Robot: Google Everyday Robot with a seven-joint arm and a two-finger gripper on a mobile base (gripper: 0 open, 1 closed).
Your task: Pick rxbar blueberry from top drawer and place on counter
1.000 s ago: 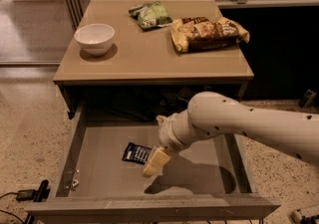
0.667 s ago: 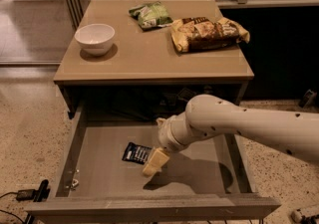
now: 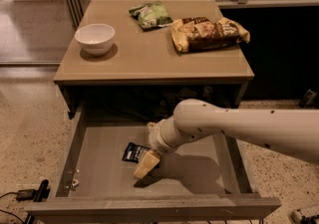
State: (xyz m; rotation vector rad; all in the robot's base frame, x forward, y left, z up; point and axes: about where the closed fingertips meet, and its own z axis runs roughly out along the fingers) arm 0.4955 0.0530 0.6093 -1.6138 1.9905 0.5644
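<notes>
The rxbar blueberry [image 3: 132, 152], a small dark-blue wrapper with pale lettering, lies flat on the floor of the open top drawer [image 3: 104, 143], left of centre. My gripper [image 3: 146, 165] reaches down into the drawer from the right. Its pale fingers sit just right of and below the bar, touching or nearly touching its right edge. The bar rests on the drawer bottom. The tan counter [image 3: 149, 58] is above the drawer.
On the counter stand a white bowl [image 3: 94, 38] at left, a green chip bag [image 3: 151, 14] at the back and a yellow-brown snack bag [image 3: 209, 33] at right. A small metal piece [image 3: 74, 183] lies in the drawer's front left corner. Cables lie on the floor at left.
The arm and gripper have shifted slightly left and lower in the drawer, staying next to the bar. The bar has not moved.
</notes>
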